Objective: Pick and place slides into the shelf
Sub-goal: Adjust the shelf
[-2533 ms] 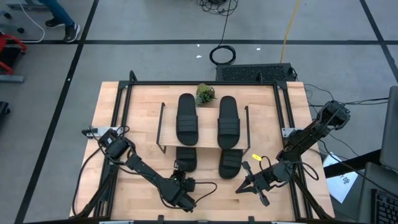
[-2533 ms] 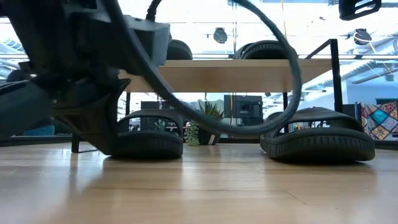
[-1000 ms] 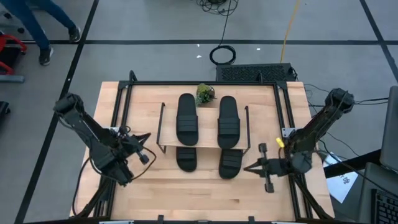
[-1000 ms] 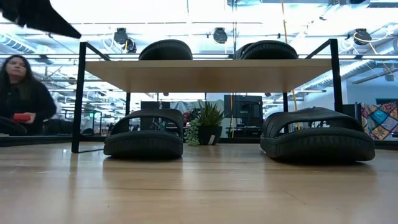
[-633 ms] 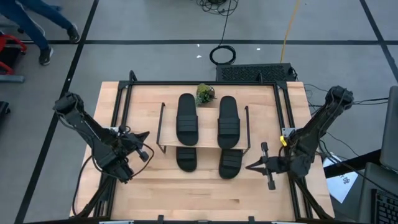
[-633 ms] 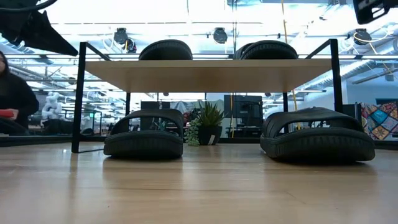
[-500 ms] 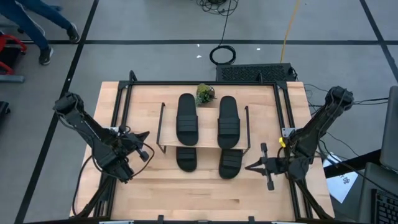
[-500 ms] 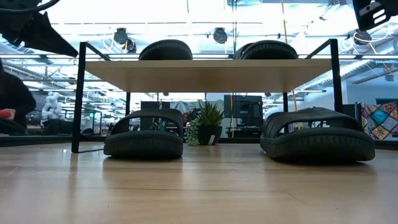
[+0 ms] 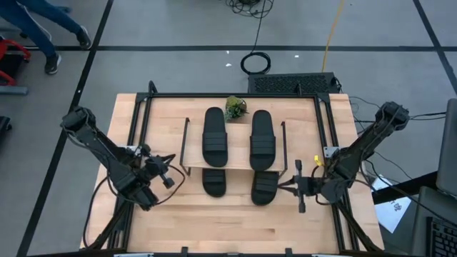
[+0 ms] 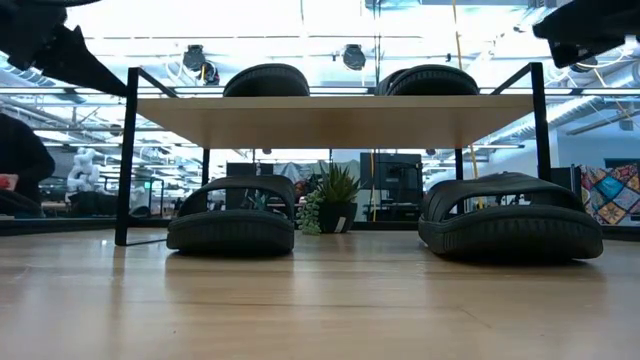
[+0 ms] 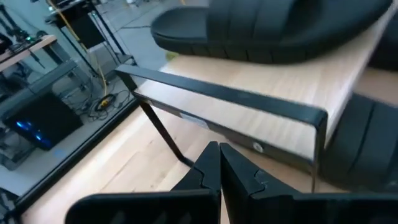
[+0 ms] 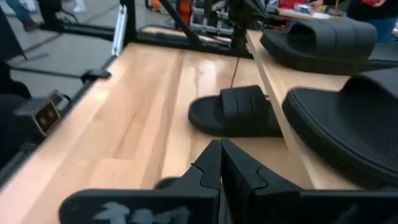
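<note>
Spanning most of the overhead view, a wooden table holds the shelf, a low rack with a single light board and thin black legs, standing between the two arms. All four black slides are on or under it: two lie side by side on the board, one nearer the left gripper and one nearer the right gripper. Two more sit on the table under it, their ends jutting out from below the board, one on the left gripper's side and one on the right gripper's side. The left gripper hangs just beside the shelf's left end, fingers pressed together and holding nothing. The right gripper hangs near the shelf's right front corner, close to the nearest lower slide, fingers also pressed together and empty. A small potted plant stands behind the shelf, farthest from both grippers.
</note>
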Controlling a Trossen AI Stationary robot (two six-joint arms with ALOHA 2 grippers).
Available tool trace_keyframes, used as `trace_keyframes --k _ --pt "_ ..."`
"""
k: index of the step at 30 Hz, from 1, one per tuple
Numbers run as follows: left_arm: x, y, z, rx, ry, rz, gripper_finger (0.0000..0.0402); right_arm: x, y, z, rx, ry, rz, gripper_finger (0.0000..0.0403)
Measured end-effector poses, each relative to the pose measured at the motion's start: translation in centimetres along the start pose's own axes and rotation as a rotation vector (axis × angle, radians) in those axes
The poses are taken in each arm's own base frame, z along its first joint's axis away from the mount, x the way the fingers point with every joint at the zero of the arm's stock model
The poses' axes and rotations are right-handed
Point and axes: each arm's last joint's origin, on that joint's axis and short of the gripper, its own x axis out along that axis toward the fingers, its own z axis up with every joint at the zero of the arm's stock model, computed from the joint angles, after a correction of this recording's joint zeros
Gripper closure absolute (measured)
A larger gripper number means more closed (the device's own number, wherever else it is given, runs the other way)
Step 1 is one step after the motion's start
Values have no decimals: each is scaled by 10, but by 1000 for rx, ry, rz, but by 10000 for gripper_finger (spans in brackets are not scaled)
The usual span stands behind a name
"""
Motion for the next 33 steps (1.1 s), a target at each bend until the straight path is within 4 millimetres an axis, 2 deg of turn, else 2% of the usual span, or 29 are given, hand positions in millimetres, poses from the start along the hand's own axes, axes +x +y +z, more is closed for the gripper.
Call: trace_keyframes --k 18,26,33 --pt "18 -23 16 87 58 -102 401 8 -7 -8 -9 68 -62 403" --pt "12 -29 16 84 52 -168 401 10 -15 -17 17 144 -115 403" --pt "8 -38 20 100 34 -243 401 10 -15 -16 26 138 -113 403"
